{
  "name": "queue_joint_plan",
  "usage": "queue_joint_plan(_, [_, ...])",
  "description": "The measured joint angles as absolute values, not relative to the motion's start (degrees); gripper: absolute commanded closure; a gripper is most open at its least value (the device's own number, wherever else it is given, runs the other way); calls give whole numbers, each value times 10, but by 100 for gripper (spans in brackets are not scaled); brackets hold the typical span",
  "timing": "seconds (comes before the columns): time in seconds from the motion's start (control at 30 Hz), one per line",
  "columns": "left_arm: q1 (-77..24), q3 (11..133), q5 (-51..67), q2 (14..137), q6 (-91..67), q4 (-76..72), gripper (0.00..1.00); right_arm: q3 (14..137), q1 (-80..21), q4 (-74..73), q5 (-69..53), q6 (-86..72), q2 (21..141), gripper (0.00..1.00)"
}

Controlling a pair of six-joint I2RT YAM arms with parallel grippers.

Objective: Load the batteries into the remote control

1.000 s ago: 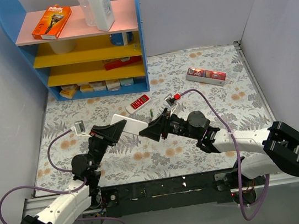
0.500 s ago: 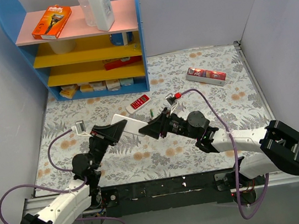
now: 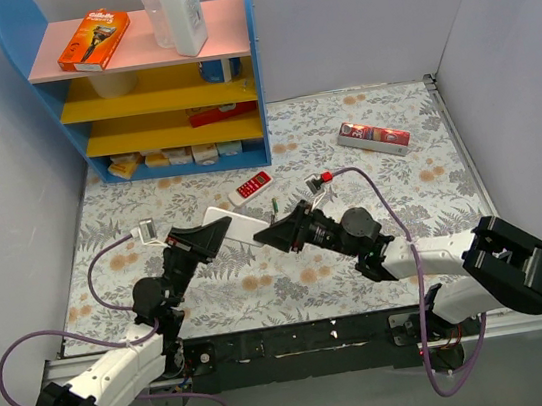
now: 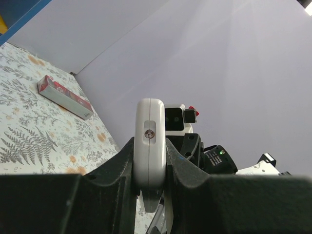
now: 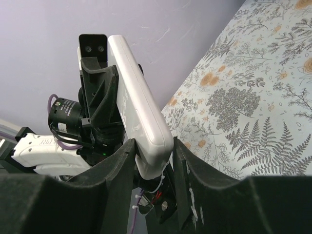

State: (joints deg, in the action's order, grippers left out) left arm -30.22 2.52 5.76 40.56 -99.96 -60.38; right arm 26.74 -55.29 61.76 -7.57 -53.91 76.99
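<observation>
Narrowing right end effector [image 5: 152, 161] around remote control [image 5: 139, 102], possibly touching now

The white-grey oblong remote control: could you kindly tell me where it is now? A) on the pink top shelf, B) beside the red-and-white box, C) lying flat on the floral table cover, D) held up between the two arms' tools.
D: the white-grey oblong remote control is clamped in the left tool, its other end between the fingers of the right tool.
</observation>
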Motion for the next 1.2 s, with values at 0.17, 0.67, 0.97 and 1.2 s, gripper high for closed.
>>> queue_joint_plan(0.17, [-302,22,53,407,-999,-600,100,236,-552,644,-62,-558,769,59])
queue_joint_plan(0.67, [-302,22,50,436,-1002,-628,100,199,-540,648,-53,-568,748,30])
queue_joint_plan(0.97, [-308,22,48,470,-1002,-643,100,221,-537,628,-55,-555,748,33])
queue_joint_plan(1.2, [-316,22,40,475,-1001,-643,100,260,-536,619,-53,-551,766,46])
